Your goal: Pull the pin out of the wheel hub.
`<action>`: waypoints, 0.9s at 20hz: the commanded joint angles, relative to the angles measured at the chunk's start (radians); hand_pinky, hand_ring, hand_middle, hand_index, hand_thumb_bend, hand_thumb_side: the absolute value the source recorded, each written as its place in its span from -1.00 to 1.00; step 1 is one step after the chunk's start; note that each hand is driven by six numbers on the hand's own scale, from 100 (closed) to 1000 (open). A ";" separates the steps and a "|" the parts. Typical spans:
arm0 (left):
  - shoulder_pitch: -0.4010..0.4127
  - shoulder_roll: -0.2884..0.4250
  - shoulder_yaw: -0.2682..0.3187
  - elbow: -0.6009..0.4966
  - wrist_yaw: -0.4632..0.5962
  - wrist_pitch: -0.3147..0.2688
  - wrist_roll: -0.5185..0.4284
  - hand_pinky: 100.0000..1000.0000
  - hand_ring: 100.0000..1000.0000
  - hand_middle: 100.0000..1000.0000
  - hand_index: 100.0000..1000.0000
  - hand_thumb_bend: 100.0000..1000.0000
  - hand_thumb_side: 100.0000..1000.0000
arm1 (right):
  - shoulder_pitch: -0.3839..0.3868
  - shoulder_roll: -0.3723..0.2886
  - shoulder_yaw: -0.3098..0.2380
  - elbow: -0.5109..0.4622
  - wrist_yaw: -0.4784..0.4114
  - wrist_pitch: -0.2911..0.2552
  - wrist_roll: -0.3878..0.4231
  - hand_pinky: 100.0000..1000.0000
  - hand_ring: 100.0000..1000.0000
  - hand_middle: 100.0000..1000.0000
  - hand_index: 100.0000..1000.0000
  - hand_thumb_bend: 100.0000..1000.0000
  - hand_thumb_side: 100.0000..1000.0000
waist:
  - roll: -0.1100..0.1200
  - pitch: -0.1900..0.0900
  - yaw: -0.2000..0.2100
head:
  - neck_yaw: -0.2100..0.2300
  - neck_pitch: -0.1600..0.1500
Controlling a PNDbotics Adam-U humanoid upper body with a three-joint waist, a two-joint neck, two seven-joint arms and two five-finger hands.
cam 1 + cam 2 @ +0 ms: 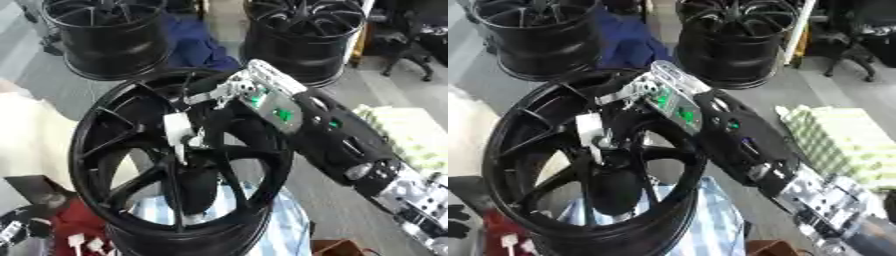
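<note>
Pin, a pale white piece (178, 131), is held just above the centre of the black spoked metal wheel hub (114, 145). Right hand (229, 92) reaches in from four o'clock, its fingers at the hub's one o'clock; whether they are open or curled cannot be told.

Two black wheel rims (105, 35) (302, 35) stand behind, blue cloth (197, 42) between them, pale green crate (411, 135) rightward.

Hub (114, 150) in front; two wheels (105, 35) (302, 35) behind; right hand (236, 92) over hub's upper rim; pin (178, 132) held just above hub centre.
</note>
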State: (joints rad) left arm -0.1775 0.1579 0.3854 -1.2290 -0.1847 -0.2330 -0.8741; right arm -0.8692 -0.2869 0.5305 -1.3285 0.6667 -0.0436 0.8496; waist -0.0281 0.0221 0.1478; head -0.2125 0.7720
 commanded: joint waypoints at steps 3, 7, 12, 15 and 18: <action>-0.012 0.009 -0.003 -0.020 -0.002 -0.010 -0.023 0.33 0.26 0.29 0.64 -1.00 0.49 | -0.030 -0.039 -0.008 -0.063 -0.086 0.021 -0.055 0.16 0.10 -0.28 0.06 -1.00 -0.20 | 0.005 -0.010 -0.002 | -0.002 -0.002; -0.009 0.008 -0.001 -0.016 -0.003 -0.005 -0.030 0.33 0.27 0.29 0.64 -1.00 0.52 | -0.059 -0.088 -0.011 -0.125 -0.177 0.054 -0.062 0.16 0.10 -0.28 0.06 -1.00 -0.21 | 0.006 -0.016 -0.006 | -0.001 -0.002; 0.002 0.014 0.006 -0.009 -0.003 0.002 -0.031 0.33 0.27 0.29 0.64 -1.00 0.54 | -0.084 -0.235 -0.056 -0.233 -0.297 0.113 -0.070 0.15 0.10 -0.28 0.07 -1.00 -0.23 | 0.001 -0.027 -0.028 | 0.016 -0.002; 0.012 0.024 0.016 -0.010 -0.002 0.007 -0.021 0.33 0.27 0.29 0.64 -1.00 0.52 | -0.034 -0.385 -0.126 -0.340 -0.379 0.167 -0.111 0.16 0.11 -0.28 0.09 -1.00 -0.26 | -0.007 -0.035 -0.049 | 0.039 -0.002; 0.019 0.034 0.025 -0.013 0.003 0.011 -0.004 0.33 0.28 0.29 0.64 -1.00 0.52 | 0.130 -0.550 -0.248 -0.446 -0.417 0.216 -0.207 0.16 0.12 -0.27 0.11 -1.00 -0.27 | -0.016 -0.035 -0.071 | 0.057 -0.002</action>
State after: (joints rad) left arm -0.1511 0.1622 0.4016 -1.2268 -0.1842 -0.2160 -0.8790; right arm -0.7307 -0.7477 0.3403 -1.7220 0.2737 0.1535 0.6759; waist -0.0492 0.0010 0.0753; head -0.1642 0.7721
